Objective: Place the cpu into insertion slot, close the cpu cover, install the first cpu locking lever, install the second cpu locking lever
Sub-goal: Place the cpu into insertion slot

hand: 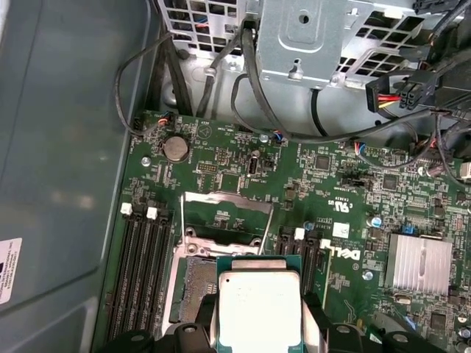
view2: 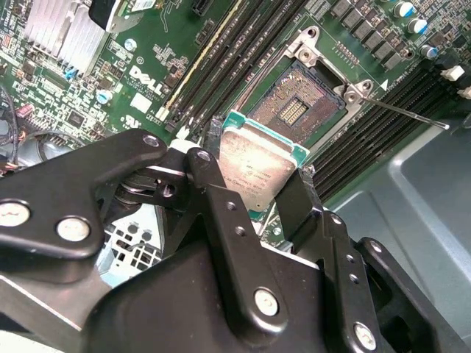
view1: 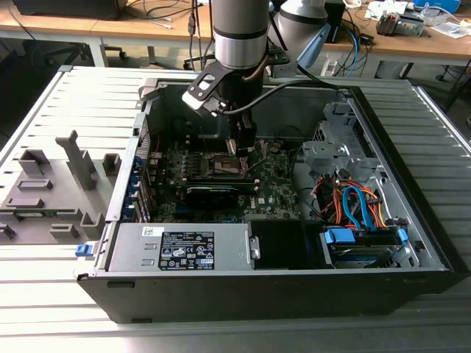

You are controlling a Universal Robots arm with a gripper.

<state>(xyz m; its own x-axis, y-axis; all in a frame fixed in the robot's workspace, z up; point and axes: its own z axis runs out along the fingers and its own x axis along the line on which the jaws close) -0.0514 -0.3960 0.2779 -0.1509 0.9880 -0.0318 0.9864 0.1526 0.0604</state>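
My gripper (view2: 254, 180) is shut on the cpu (view2: 257, 162), a flat square chip with a silvery top and green edge, clamped by two opposite sides between the black fingers (view2: 213, 184). In both wrist views the cpu (hand: 257, 309) hangs a little above the insertion slot (view2: 294, 110), a dark square socket (hand: 193, 283) with a metal rim, partly hidden by the chip. The cpu cover (hand: 224, 196) stands raised at the socket's far edge. A thin metal locking lever (view2: 405, 114) sticks out beside the socket. In the exterior view the gripper (view1: 235, 151) reaches down into the open computer case over the motherboard.
Black memory slots (hand: 143, 272) flank the socket on both sides. A finned silver heatsink (hand: 419, 265) sits on the board. Cables and a metal drive cage (hand: 302, 37) lie beyond it. The case's power supply (view1: 184, 246) is at the front; a grey fixture (view1: 51, 191) lies outside.
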